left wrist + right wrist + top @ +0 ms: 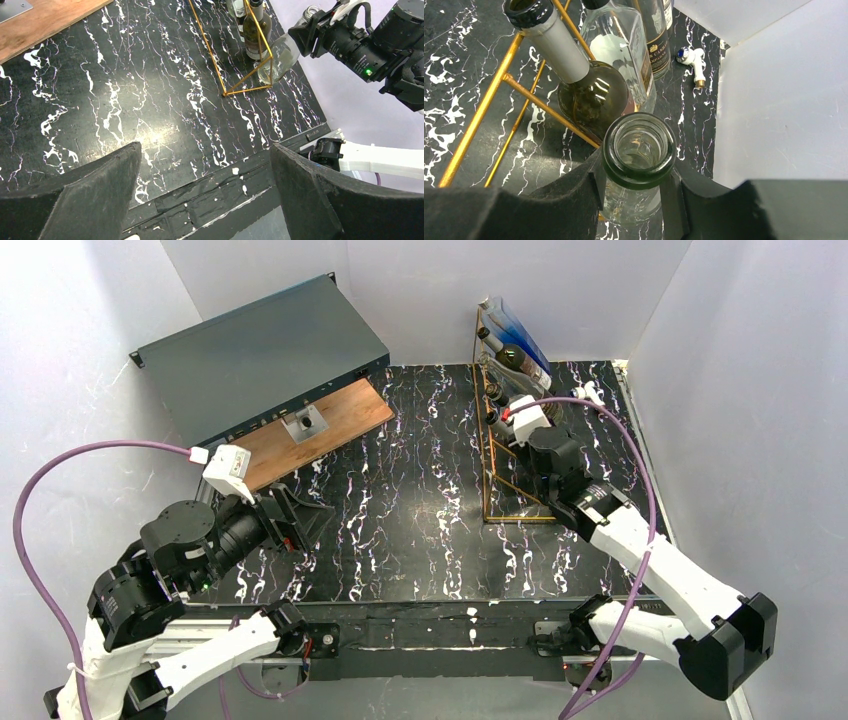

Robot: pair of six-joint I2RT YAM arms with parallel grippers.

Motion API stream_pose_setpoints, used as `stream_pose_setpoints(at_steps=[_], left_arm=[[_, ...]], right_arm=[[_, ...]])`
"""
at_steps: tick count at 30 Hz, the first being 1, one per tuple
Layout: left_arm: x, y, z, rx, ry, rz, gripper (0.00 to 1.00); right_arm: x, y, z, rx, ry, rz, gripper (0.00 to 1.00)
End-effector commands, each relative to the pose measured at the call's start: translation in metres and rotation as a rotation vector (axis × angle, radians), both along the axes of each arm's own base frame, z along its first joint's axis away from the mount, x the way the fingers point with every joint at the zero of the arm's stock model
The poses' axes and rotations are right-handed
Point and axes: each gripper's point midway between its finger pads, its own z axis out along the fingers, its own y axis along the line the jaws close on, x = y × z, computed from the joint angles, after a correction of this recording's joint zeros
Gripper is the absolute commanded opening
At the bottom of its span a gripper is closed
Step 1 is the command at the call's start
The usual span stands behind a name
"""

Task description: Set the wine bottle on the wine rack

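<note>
The gold wire wine rack stands at the back right of the black marble table and holds several bottles. My right gripper is shut on the neck of a clear, open wine bottle. The bottle is tilted, with its body against the rack's lowest rungs. The left wrist view shows this bottle slanting down from the right gripper to the rack's front corner. My left gripper is open and empty at the near left, far from the rack.
On the rack lie a dark bottle with a grey foil neck, a clear bottle and a blue one at the top. A white tap lies by the right wall. A dark grey metal box and a wooden board are at the back left.
</note>
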Motion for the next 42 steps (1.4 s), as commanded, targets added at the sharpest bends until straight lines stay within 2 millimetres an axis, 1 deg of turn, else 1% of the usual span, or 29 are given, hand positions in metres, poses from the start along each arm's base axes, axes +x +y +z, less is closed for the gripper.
stream_pose_setpoints(at_steps=[1, 5, 11, 16, 29, 33, 37, 42], left_arm=[[0.003, 0.000, -0.005, 0.024, 0.004, 0.006, 0.99], [0.003, -0.001, -0.005, 0.026, 0.007, 0.005, 0.99], [0.003, -0.001, -0.006, 0.022, 0.010, 0.004, 0.99], [0.002, 0.001, -0.006, 0.017, 0.009, 0.007, 0.99], [0.003, -0.002, -0.007, 0.021, 0.009, 0.003, 0.99], [0.003, -0.001, -0.006, 0.021, 0.007, 0.004, 0.99], [0.003, 0.000, -0.008, 0.021, 0.006, 0.007, 0.99], [0.003, 0.001, -0.007, 0.022, 0.004, 0.009, 0.99]], right_arm=[[0.008, 0.006, 0.045, 0.082, -0.156, 0.020, 0.01], [0.008, 0.009, 0.039, 0.091, -0.155, 0.038, 0.01], [0.007, 0.016, 0.038, 0.120, -0.162, 0.088, 0.01], [0.007, 0.020, 0.032, 0.105, -0.141, 0.119, 0.01], [0.000, 0.048, 0.019, 0.072, -0.047, 0.297, 0.01], [0.000, 0.053, 0.015, 0.068, -0.028, 0.320, 0.02], [-0.001, 0.059, 0.011, 0.074, -0.005, 0.352, 0.08], [-0.002, 0.068, 0.005, 0.081, 0.024, 0.391, 0.12]])
